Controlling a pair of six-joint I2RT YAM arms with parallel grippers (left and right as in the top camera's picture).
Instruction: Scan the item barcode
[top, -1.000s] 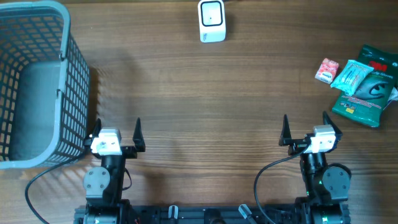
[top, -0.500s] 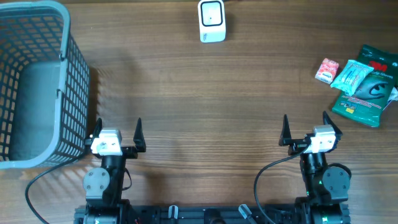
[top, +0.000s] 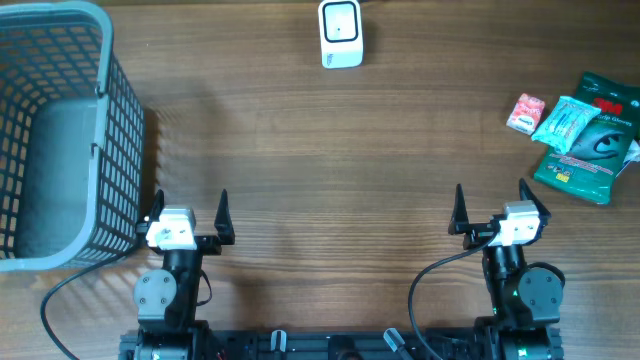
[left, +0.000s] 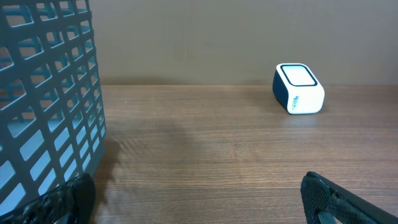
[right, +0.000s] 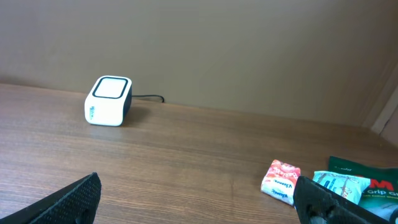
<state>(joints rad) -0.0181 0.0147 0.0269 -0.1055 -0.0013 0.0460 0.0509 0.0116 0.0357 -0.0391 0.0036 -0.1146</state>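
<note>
Parked at the near edge: left gripper (top: 190, 197) and right gripper (top: 490, 190), both spread wide, grasping nothing. Far right, well apart from either: a green pouch (top: 597, 152), with a teal packet (top: 565, 122) lying on it and a small pink packet (top: 525, 113) just beside (barcodes not readable from here). Far centre: the white scanner (top: 341, 34), window up. Far left: a grey mesh basket (top: 118, 140).

Overhead: bright, even, diffuse light; no glare on table (top: 330, 140); sharp edge to edge. Soft shadow on wood right of basket (top: 60, 130).
Left wrist: pale mesh shadow beside basket base; left fingers (left: 348, 202) dark, blurred at lower corners.
Right wrist: scanner (right: 109, 99) crisp; right fingers (right: 68, 202) out of focus; wall (right: 249, 43) evenly lit.
</note>
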